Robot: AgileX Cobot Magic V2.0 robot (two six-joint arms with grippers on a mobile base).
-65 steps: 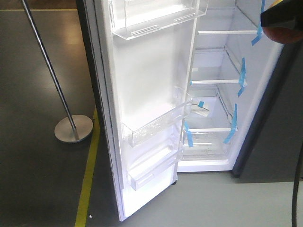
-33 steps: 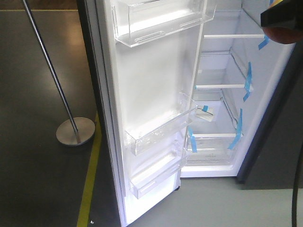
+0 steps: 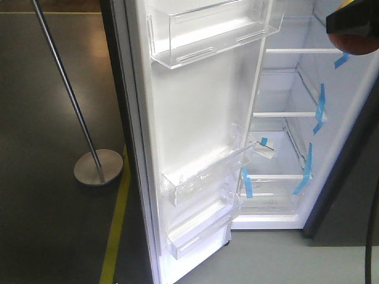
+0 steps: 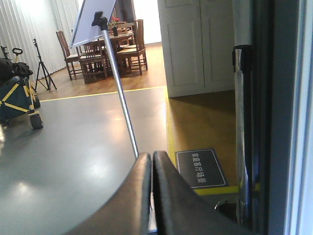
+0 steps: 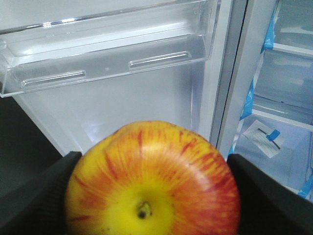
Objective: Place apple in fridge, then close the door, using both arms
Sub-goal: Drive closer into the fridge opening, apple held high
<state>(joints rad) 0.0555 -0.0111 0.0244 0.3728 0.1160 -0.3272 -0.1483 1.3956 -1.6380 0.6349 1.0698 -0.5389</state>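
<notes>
right gripper (image 5: pixel 154 196) clamps apple (image 5: pixel 152 166) in its jaws for shelving; open door (image 5: pixel 122 103) straight ahead of it, fridge (image 5: pixel 288 78) cavity ahead-right; left gripper (image 4: pixel 152 196) pinched closed, empty, spare for door

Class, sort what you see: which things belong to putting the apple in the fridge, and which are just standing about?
Job: apple, fridge, door.
Standing about: metal stand, yellow floor line, chairs, tripod, floor sign.

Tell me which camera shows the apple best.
Right wrist view: the apple is close and large, held by the right gripper. Front view shows only its red edge, top right; left wrist view shows none.
</notes>
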